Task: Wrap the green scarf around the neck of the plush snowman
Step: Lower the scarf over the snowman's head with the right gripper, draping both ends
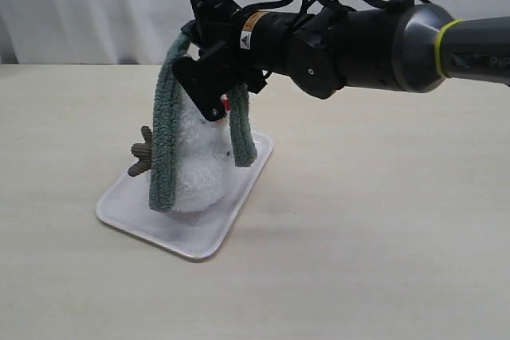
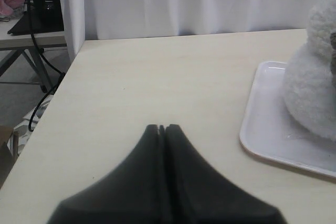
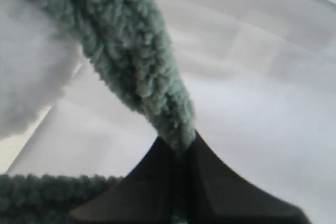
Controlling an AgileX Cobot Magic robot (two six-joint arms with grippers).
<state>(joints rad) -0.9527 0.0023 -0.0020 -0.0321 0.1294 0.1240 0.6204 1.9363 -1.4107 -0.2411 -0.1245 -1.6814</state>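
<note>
R gripper (image 3: pixel 181 148): jaws pinched shut on the green scarf (image 1: pixel 163 149), holding it arched up over the plush snowman (image 1: pixel 203 169), prob. so the strip clears the head before it settles at the neck. Its two lengths hang down either side of the body towards the white tray (image 1: pixel 199 240). Neck itself is hidden behind the arm. L gripper (image 2: pixel 161 128): jaws closed on nothing, high over the table (image 2: pixel 157 66) beside the tray, out of the way.
</note>
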